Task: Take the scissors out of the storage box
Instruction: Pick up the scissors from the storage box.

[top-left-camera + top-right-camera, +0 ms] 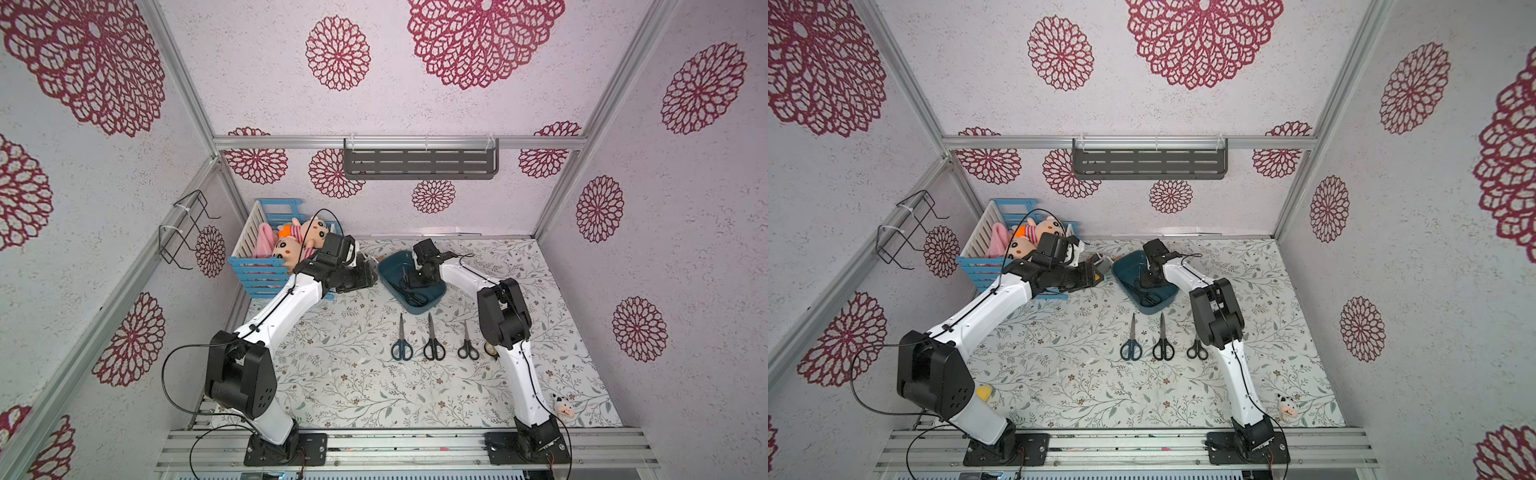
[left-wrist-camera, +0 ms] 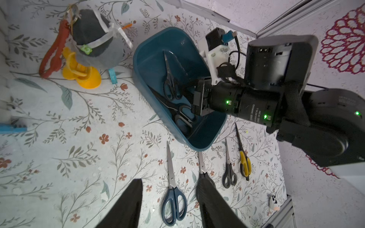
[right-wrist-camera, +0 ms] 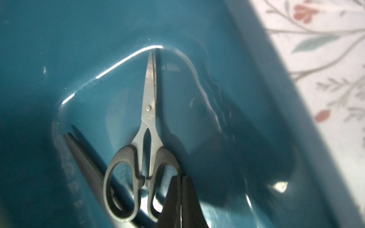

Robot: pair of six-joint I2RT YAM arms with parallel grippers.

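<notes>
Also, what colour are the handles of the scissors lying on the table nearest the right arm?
Yellow and black. The left wrist view shows these scissors best.

We find the right gripper (image 3: 179, 178) deep in the storage box (image 2: 152, 59), fingers (image 3: 189, 197) pressed together beside the handle of the small black scissors (image 3: 147, 110); in both top views the box's lower-right end is crowded, its upper-left end bare. Below the box a row of scissors (image 1: 432, 332) bars the cloth (image 1: 340, 386), whose lower-left stretch lies open. The left arm (image 1: 286, 307) and slatted crate (image 1: 259, 272) hem the box's left side
</notes>
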